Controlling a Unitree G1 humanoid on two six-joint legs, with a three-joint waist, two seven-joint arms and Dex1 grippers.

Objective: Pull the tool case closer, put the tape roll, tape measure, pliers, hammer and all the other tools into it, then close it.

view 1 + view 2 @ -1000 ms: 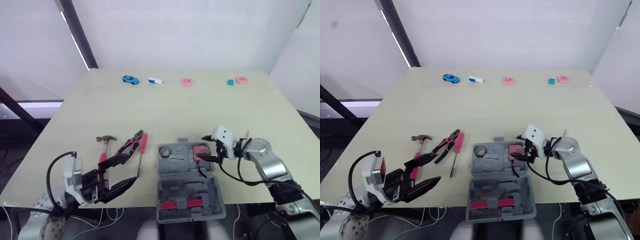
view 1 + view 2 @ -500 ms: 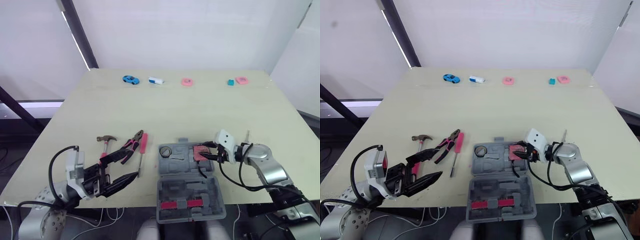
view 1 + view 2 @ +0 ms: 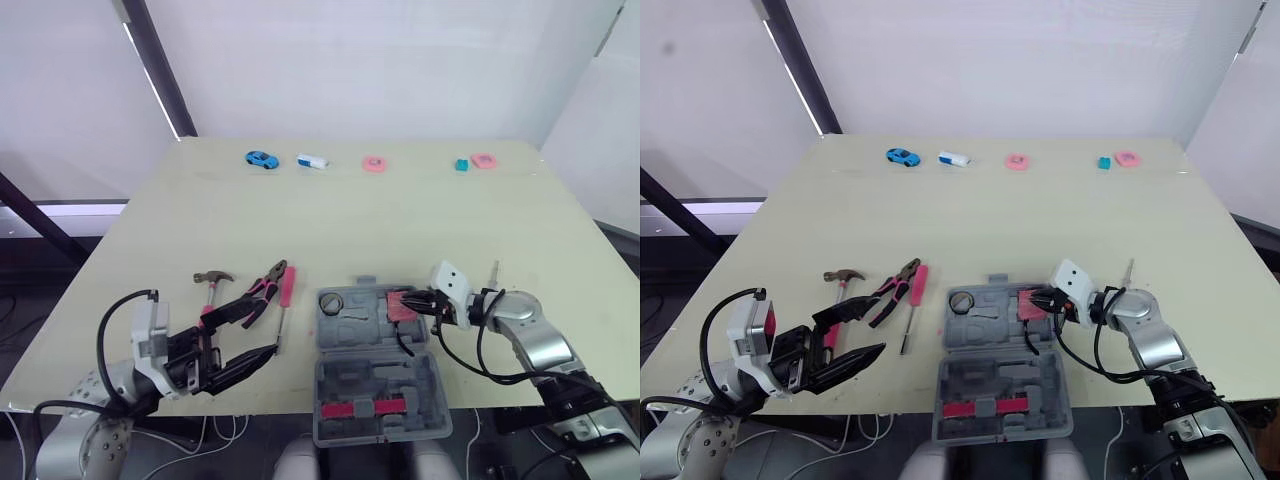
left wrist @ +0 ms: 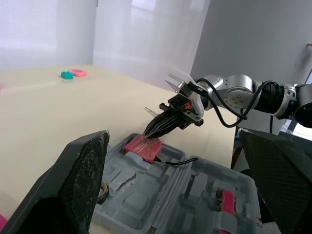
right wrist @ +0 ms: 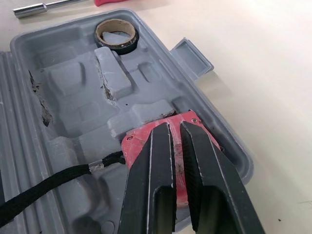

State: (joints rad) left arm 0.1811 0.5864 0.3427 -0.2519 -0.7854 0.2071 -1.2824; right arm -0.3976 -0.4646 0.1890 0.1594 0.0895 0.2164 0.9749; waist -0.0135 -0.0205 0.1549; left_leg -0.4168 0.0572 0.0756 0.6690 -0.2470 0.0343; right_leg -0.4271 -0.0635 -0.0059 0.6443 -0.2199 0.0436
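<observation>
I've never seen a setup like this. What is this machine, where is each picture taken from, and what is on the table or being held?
This is a humanoid robot with two arms, each ending in a black two-fingered claw. The two wide pictures come from cameras in its head, looking down. The other two come from cameras on its wrists. On the table lie an open grey tool case, a hammer, pliers and a screwdriver. Some small items sit along the far edge. A tape roll and a red tape measure are already in the case. The right claw is shut, with its tips at the tape measure. The left claw is open and holds nothing.
</observation>
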